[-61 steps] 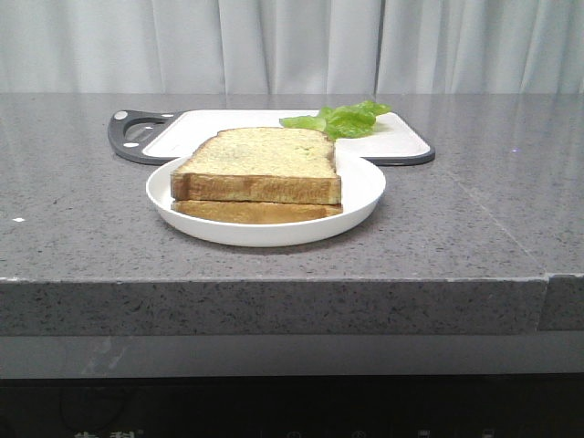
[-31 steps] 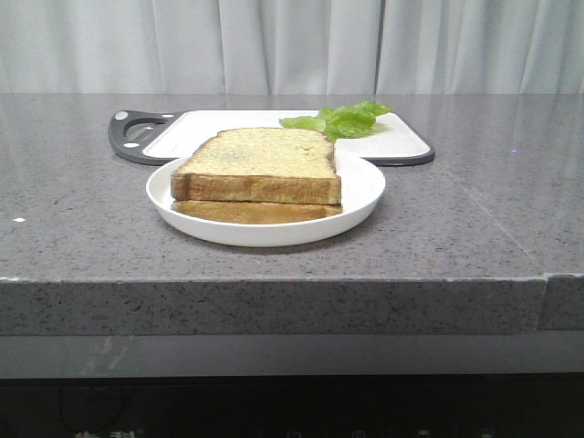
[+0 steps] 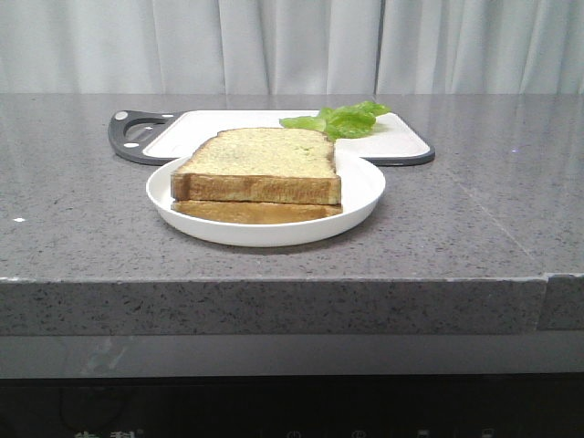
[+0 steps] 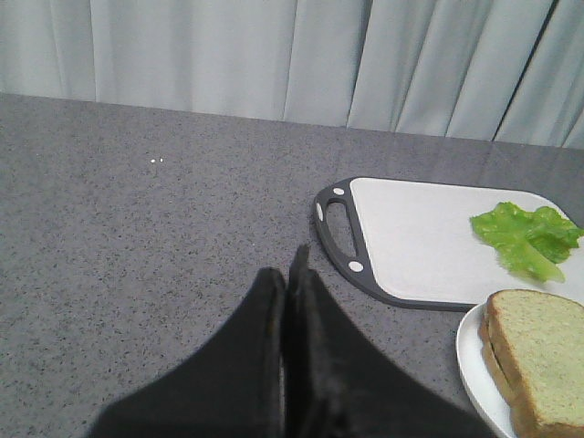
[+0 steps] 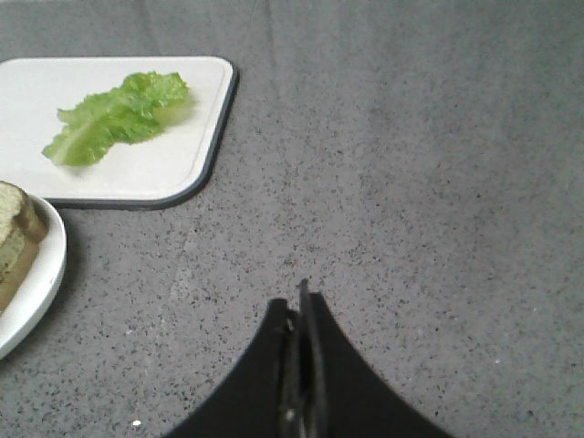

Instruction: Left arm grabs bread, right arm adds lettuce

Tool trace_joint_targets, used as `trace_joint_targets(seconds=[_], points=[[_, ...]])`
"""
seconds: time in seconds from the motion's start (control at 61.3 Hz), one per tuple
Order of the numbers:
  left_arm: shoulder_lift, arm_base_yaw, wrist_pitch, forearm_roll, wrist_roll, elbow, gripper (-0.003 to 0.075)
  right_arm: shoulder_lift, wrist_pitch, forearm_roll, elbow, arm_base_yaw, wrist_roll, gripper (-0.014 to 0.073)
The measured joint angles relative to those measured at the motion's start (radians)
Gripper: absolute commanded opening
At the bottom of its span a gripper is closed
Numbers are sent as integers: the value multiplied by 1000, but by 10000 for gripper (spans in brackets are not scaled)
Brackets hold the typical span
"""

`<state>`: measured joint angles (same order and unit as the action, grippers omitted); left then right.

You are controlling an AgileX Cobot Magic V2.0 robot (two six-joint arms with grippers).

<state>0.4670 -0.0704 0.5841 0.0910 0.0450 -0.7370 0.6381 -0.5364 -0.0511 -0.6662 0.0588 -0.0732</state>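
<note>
Looking forward over the grey speckled tabletop (image 3: 474, 228), the front view shows a white plate (image 3: 360, 196) holding the bread (image 3: 260, 164), a thick toasted slice stacked on a thinner slice (image 3: 251, 212), with a white cutting board (image 3: 392, 144) just behind the plate and the lettuce (image 3: 338, 119) lying on the board's far right part; neither arm appears here. From the left wrist, the left tool (image 4: 290, 283) hangs over bare tabletop with its black fingers pressed together and holding nothing, the board's dark handle (image 4: 333, 228) near it and the bread at the frame's edge. From the right wrist, the right tool (image 5: 297, 315) is likewise closed and empty above bare tabletop, well apart from the lettuce on the board
</note>
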Motion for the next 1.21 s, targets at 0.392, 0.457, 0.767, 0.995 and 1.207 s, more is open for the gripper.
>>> trace_joint_targets(seconds=[0.392,0.457,0.767,0.995,1.207], points=[[139,0,108,0,0,0,349,145,-13,0,0,0,0,111],[168,0,114,2,0,0,435,153,-13,0,0,0,0,246],[367,-27,166,220,-163,-49,410,161,-17,1,0,0,0,398],[591,-137,237,326,-224,-182,399,161,-17,1,0,0,0,398],[808,-263,254,342,-230,-323,399,161,-17,1,0,0,0,398]])
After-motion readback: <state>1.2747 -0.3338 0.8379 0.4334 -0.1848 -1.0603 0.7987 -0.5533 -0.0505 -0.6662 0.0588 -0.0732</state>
